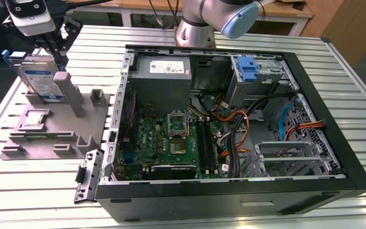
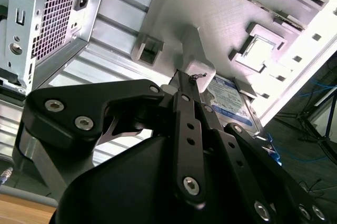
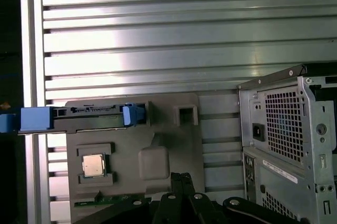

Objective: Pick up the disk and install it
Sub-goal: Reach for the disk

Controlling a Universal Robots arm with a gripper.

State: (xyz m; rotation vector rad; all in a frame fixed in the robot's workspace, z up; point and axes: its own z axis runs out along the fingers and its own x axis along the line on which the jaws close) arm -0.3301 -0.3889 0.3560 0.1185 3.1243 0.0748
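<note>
Claw (image 1: pixel 55 47), apparently clenched and empty, hovers over upright disk (image 1: pixel 38 77) at ten o'clock of case (image 1: pixel 234 191); descending unopened could topple it.

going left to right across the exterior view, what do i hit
disk → motherboard → blue bracket → silver drive cage

We read this as a robotics lab bench: under the gripper (image 1: pixel 55 50) we have a slatted aluminium table (image 1: pixel 36 191), with a grey fixture plate (image 1: pixel 49 138) just below the gripper. Near the gripper an opened computer case (image 1: pixel 202 200) lies with board and wiring exposed. The arm's base (image 1: pixel 194 31) stands just beside the case, and a wooden desk (image 1: pixel 278 10) sits farther off.
</note>
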